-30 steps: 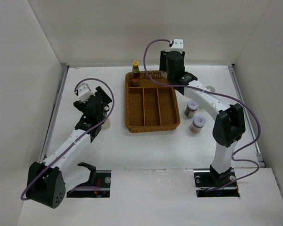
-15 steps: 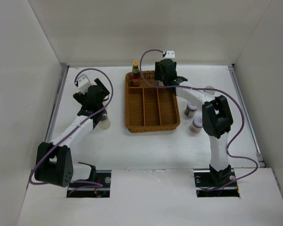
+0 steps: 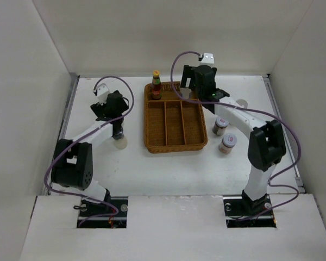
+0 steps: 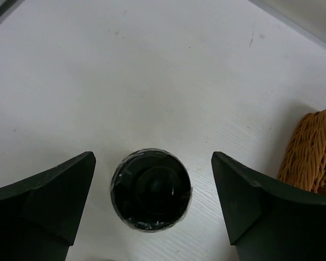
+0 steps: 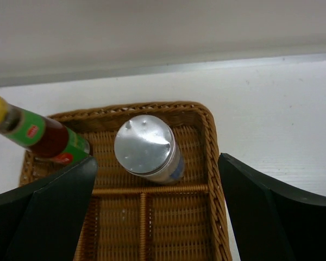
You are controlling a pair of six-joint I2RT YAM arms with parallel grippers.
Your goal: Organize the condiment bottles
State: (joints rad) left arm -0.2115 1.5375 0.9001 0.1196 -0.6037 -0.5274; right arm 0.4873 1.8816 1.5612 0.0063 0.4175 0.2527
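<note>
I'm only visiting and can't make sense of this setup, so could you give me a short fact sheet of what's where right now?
Left claw: open, straddling a black-lidded jar on the table, not touching it
Right claw: open, above a silver-topped shaker, not gripping it
Wicker tray, far compartment: the shaker and a red sauce bottle, both standing
Tray, long compartments: empty
Right of tray: two small jars on the table
</note>
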